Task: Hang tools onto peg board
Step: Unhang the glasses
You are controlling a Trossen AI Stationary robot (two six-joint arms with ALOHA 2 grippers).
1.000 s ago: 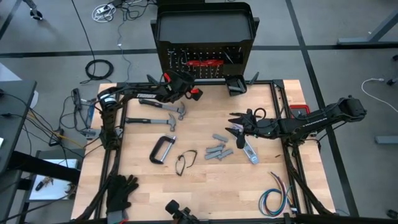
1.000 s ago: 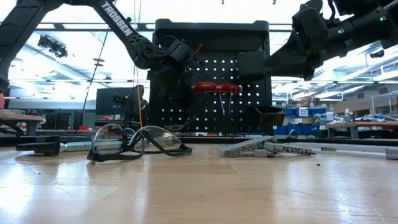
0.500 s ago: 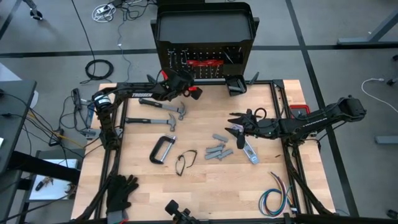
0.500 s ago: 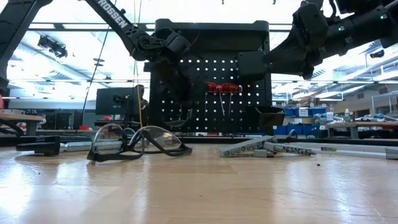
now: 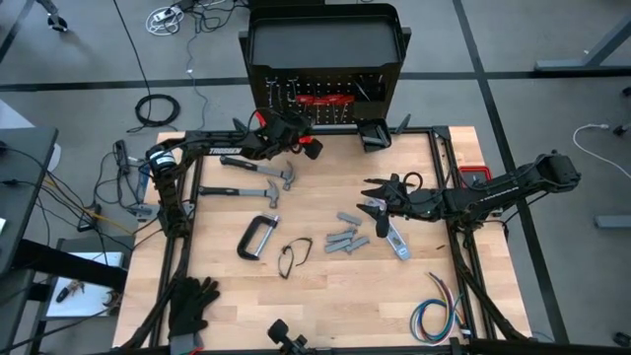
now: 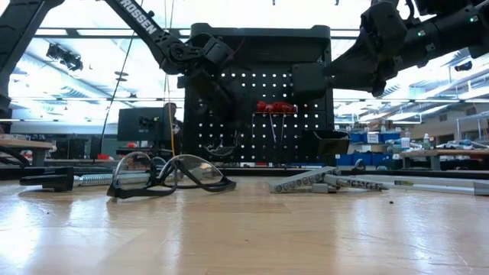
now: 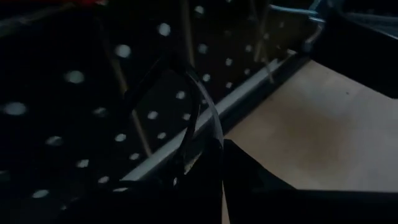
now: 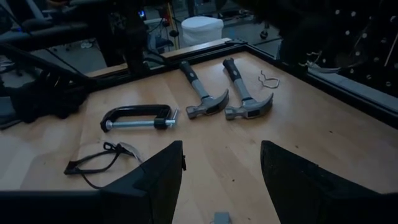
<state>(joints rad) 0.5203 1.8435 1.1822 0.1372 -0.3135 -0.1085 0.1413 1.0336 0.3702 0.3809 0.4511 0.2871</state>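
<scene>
Left gripper [image 5: 296,133]: pressed together at the peg board [image 5: 325,99], held item obscured. Right gripper [image 5: 376,202]: spread, empty, held above desk [image 5: 296,306]. Hammers [image 5: 258,170] and C-clamp [image 5: 256,238] are laid on desk.

Peg board [image 5: 325,59] standing upright at far edge, red-handled tools [image 5: 323,100] hanging on it; two hammers [image 5: 258,179], C-clamp [image 5: 258,237], grey pieces [image 5: 345,235] lying flat mid-table.

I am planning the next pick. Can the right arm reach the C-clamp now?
Probably yes. The right claw is open and empty, and only bare table, small grey pieces and a pair of glasses lie between it and the C-clamp.
</scene>
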